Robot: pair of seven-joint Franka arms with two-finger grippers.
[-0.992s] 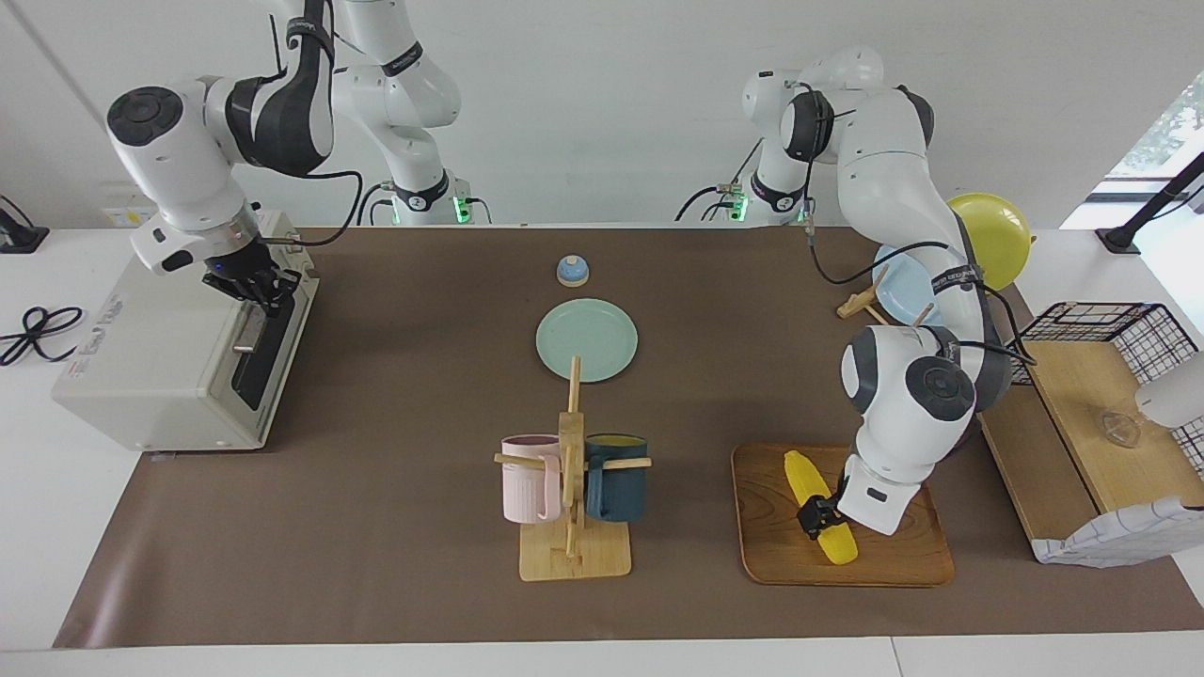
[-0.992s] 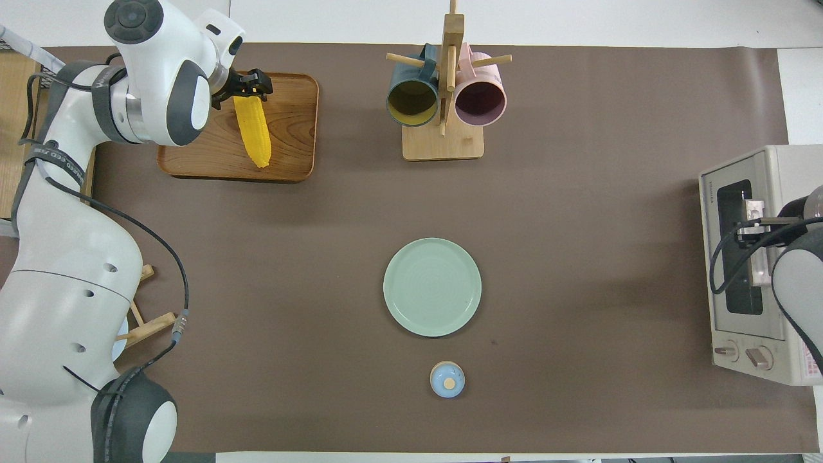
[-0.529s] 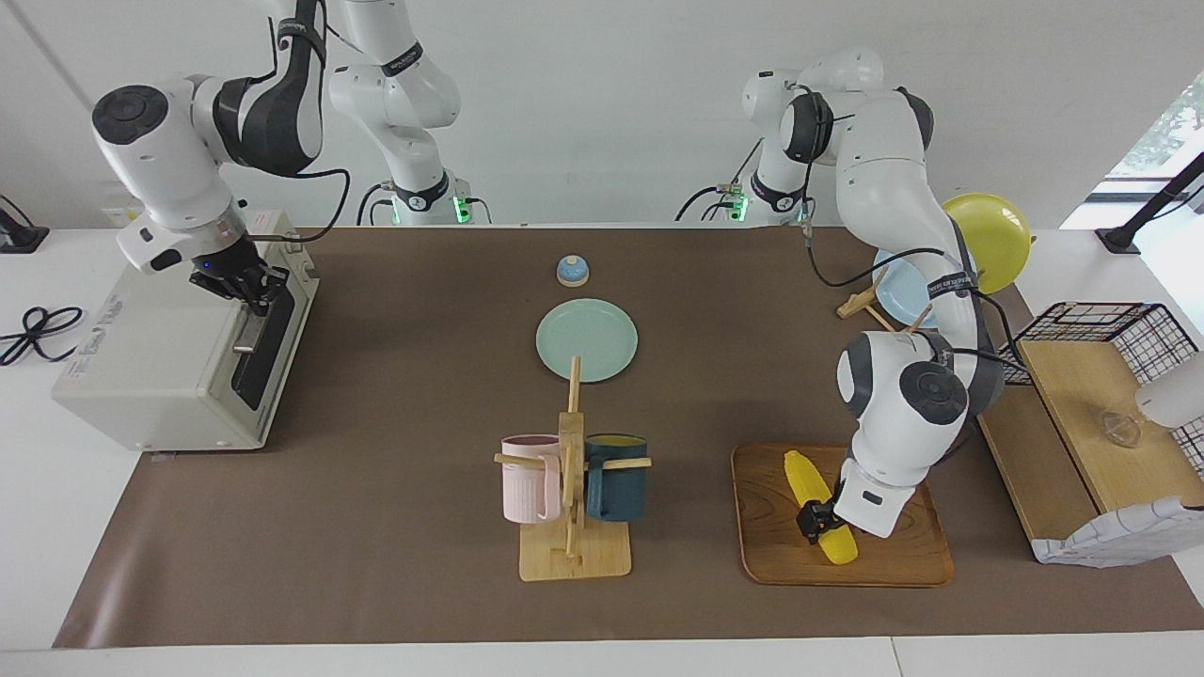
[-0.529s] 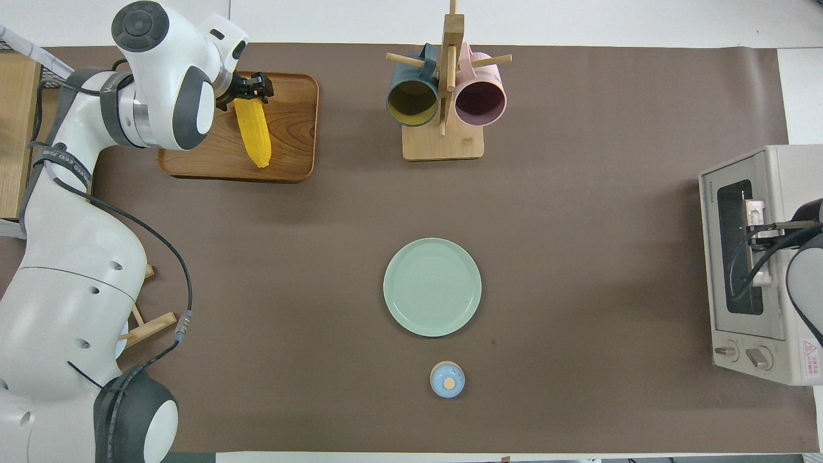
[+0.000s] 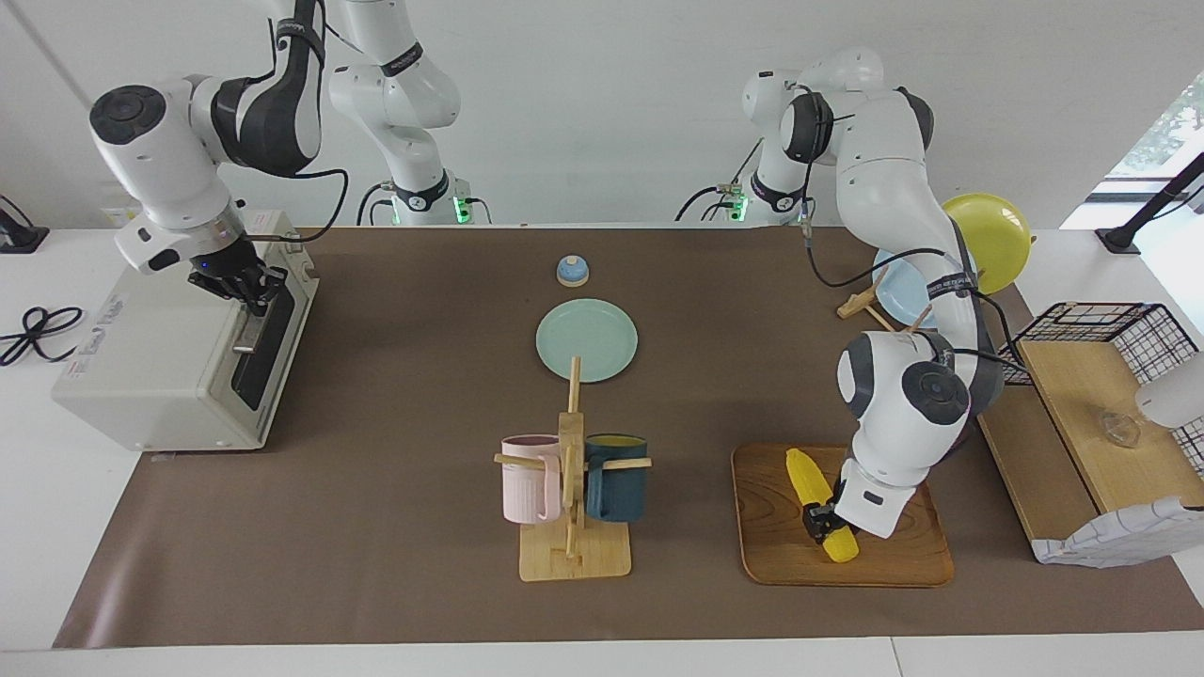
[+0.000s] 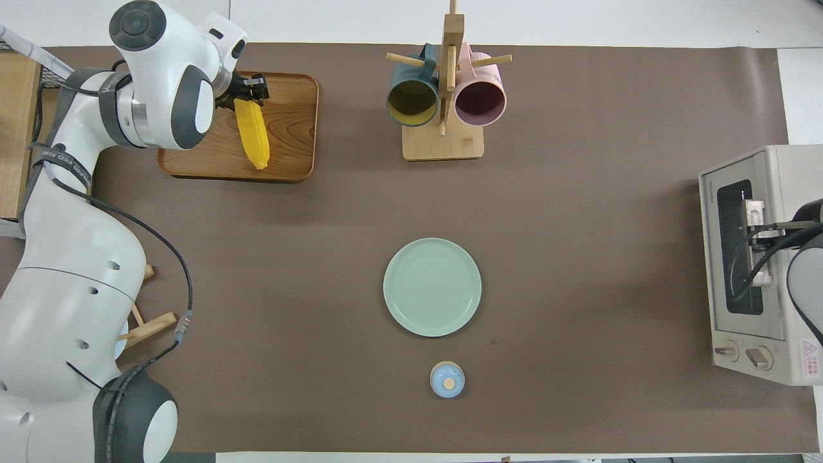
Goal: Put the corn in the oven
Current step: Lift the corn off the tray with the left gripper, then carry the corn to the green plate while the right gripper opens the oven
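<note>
Corn (image 5: 820,491): a smooth, bright yellow cob that tapers toward one end, lying slantwise on the wooden tray, its pointed end turned toward the robots.
Tray (image 5: 892,564): a flat board of warm brown wood with visible grain, rounded corners and a low raised rim, at the left arm's end of the table and far from the robots.
Left gripper (image 5: 816,520): small black fingers down on the tray and clamped across the thick part of the corn, gripping it from both sides.
Oven (image 5: 155,376): a boxy, off-white metal case at the right arm's end of the table, with a dark glass door, a pale metal handle bar across the door and two round knobs at one end of its front.
Right gripper (image 5: 252,291): dark fingers pinched together at the handle along the top edge of the oven door; whether they grip the bar cannot be told.
Plate (image 5: 587,339): a round, pale green dish with a matte glaze, flat on the brown mat near the middle of the table.
Bell (image 5: 572,271): a small blue dome with a tan knob, nearer to the robots than the plate.
Mug rack (image 5: 571,527): a light wooden post with pegs on a square base, bearing a pink mug (image 5: 529,478) and a dark blue mug (image 5: 616,476), beside the tray.
</note>
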